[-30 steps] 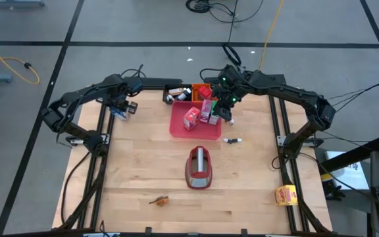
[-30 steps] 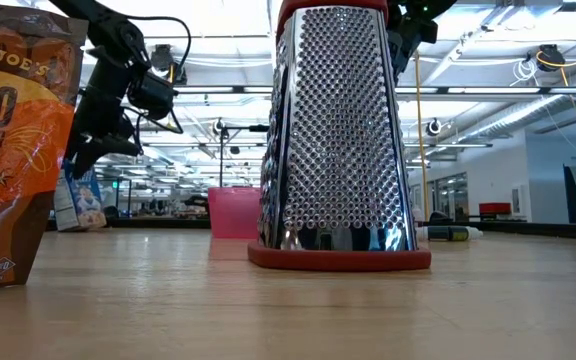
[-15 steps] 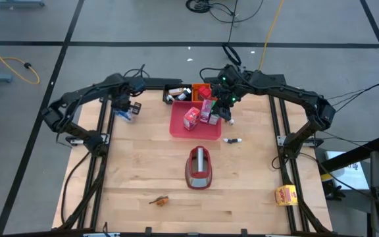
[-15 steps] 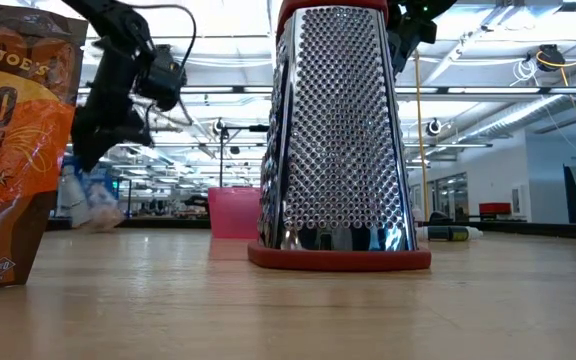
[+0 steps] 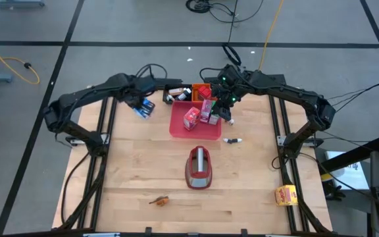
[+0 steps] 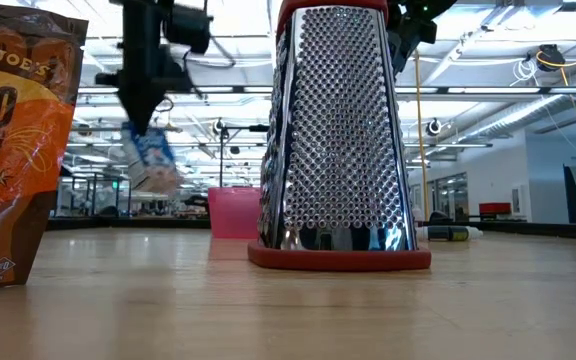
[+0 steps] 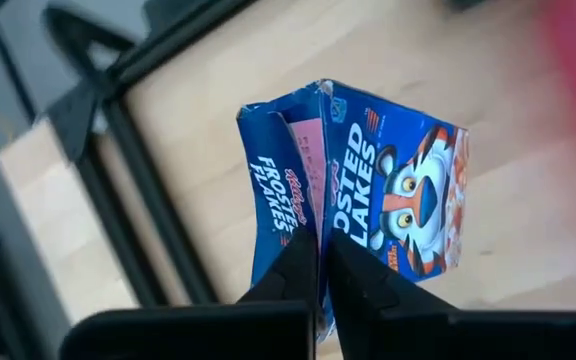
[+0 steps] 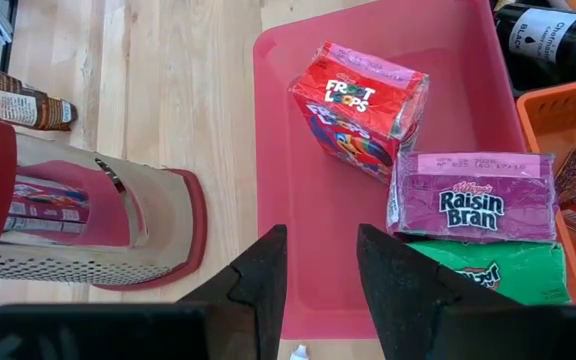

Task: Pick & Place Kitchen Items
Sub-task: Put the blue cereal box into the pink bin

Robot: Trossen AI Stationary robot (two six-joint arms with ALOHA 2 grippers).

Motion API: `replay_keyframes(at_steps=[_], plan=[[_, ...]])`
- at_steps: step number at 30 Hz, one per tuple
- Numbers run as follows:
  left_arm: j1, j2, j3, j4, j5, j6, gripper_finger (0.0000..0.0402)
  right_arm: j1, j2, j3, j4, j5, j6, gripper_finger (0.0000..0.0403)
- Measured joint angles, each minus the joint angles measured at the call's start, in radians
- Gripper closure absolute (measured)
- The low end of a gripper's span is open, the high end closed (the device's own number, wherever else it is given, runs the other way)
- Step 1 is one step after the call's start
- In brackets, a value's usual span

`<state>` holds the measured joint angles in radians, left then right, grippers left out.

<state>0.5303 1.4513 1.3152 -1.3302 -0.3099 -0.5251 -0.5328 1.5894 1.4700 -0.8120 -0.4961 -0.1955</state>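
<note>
My left gripper (image 5: pixel 139 103) is shut on a small blue Frosted Flakes carton (image 7: pixel 368 190), which is in the air left of the pinkish-red tray (image 5: pixel 176 128). In the low view the carton (image 6: pixel 148 160) hangs well above the table. My right gripper (image 8: pixel 320 270) is open and hovers over the tray's right side (image 5: pixel 227 108). In the tray lie a red Froot Loops carton (image 8: pixel 360 105), a purple Raisin Bran carton (image 8: pixel 473 195) and a green carton (image 8: pixel 478 270). My left gripper pinches the blue carton between its two fingers at the carton's edge (image 7: pixel 313 235), where the narrow side panel meets the front face. The fingers come from above. The carton is lifted clear of the table and hangs tilted below the fingers.
A dark-red and grey grater (image 5: pixel 200 168) lies near the table's middle, in front of the tray. A tiny white bottle (image 5: pixel 232 140) lies right of the tray, an orange-brown piece (image 5: pixel 159 199) near the near edge, a yellow carton (image 5: pixel 285 195) at the right edge. Containers (image 5: pixel 183 92) sit behind the tray.
My left gripper has moved toward the table's right, toward the tray, and upward, and has closed on the blue carton. The carton has risen from table height and now hangs clear, closer to the tray.
</note>
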Motion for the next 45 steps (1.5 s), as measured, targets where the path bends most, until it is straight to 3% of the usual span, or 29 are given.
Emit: replay_keyframes(at_steps=[6, 15, 32, 35, 38, 45], plan=[[-0.105, 0.0, 0.072, 0.062, -0.002, -0.033, 0.0394, 0.0, 0.0, 0.0, 0.0, 0.001, 0.0, 0.0289], [-0.166, 0.057, 0.116, 0.213, -0.003, -0.045, 0.0396, 0.0, 0.0, 0.0, 0.0, 0.0, 0.026, 0.0289], [-0.193, 0.32, 0.305, 0.226, 0.05, -0.037, 0.0395, 0.0, 0.0, 0.0, 0.0, -0.001, 0.026, 0.0289], [-0.194, 0.355, 0.339, 0.233, 0.096, -0.038, 0.0394, 0.0, 0.0, 0.0, 0.0, -0.002, 0.026, 0.0289], [-0.196, 0.387, 0.372, 0.235, 0.155, -0.027, 0.0394, 0.0, 0.0, 0.0, 0.0, -0.002, 0.026, 0.0289], [-0.198, 0.393, 0.385, 0.24, 0.152, -0.023, 0.0387, 0.0, 0.0, 0.0, 0.0, -0.002, 0.023, 0.0289]])
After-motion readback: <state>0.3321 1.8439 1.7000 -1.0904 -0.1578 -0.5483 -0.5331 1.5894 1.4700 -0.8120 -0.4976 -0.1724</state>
